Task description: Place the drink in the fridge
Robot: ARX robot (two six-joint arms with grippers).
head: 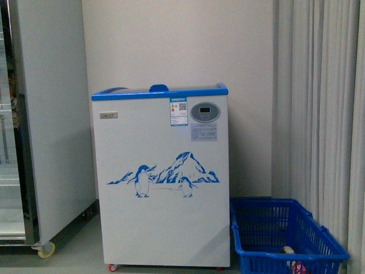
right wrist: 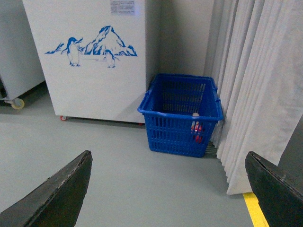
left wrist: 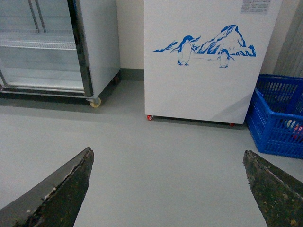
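Observation:
The fridge point(head: 162, 188) is a white chest cooler with a blue rim, a blue handle on top and a penguin-and-mountain picture; it stands against the wall, lid shut. It also shows in the left wrist view point(left wrist: 203, 61) and the right wrist view point(right wrist: 90, 61). The drink point(right wrist: 196, 128) is a small red container lying inside a blue plastic basket point(right wrist: 163, 111); a bit of red shows in the front view point(head: 297, 267). My left gripper point(left wrist: 168, 158) is open and empty above bare floor. My right gripper point(right wrist: 168, 161) is open and empty, well short of the basket.
A tall grey glass-door cabinet point(head: 43, 125) on casters stands left of the fridge. The blue basket point(head: 285, 234) sits on the floor right of the fridge, by white curtains point(head: 322, 114). A yellow floor line point(right wrist: 258, 210) runs near the curtain. Grey floor lies before the fridge.

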